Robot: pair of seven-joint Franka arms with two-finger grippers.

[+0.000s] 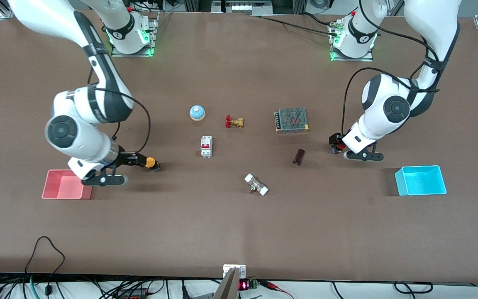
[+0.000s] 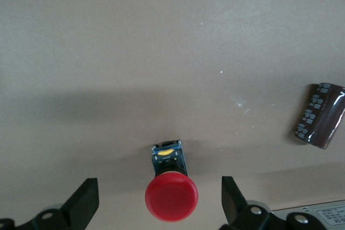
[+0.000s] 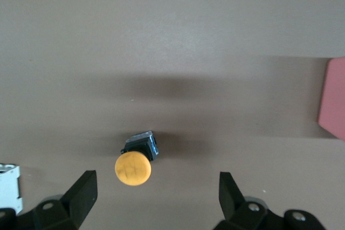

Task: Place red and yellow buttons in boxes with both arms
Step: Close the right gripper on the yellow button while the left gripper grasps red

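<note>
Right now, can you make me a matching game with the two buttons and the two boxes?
Things:
1. red button
2. yellow button
3. pink box
4. blue box

Places:
A. below the open right gripper's fingers
B. at the left arm's end of the table
C. between the open left gripper's fingers
D. at the right arm's end of the table

Pairs: 1-C, 2-A, 3-D, 4-B

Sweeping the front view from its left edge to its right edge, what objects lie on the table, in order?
pink box → yellow button → blue bell → white breaker → brass valve → white-capped fitting → power supply → dark capacitor → red button → cyan box.
</note>
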